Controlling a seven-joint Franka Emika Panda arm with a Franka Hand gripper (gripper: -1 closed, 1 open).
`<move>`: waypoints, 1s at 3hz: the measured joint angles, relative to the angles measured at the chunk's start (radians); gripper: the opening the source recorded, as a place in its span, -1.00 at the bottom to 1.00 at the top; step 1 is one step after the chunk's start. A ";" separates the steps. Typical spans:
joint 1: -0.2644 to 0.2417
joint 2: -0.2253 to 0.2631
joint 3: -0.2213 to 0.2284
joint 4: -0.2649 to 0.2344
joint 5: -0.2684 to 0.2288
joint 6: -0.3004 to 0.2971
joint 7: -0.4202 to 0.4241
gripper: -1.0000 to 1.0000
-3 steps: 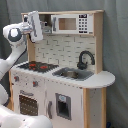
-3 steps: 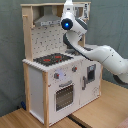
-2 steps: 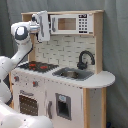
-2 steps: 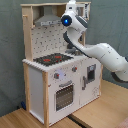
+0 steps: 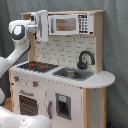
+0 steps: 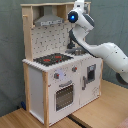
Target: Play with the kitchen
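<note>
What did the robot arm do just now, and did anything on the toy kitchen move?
The arm's end has moved level along the kitchen, staying up at the top shelf, beside the microwave. In the second exterior view it now sits at the kitchen's top edge. Whether the tool took hold of anything cannot be seen. The faucet, stovetop and oven door look unchanged.

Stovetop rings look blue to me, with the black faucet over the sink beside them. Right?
Not quite: the stovetop rings are red, as both exterior views show. The black faucet does stand over the sink beside them.
</note>
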 joint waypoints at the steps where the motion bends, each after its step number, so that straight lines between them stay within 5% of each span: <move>1: 0.056 -0.019 -0.011 -0.088 -0.010 0.002 0.000 -1.00; 3: 0.141 -0.026 -0.031 -0.215 -0.010 0.131 -0.061 -1.00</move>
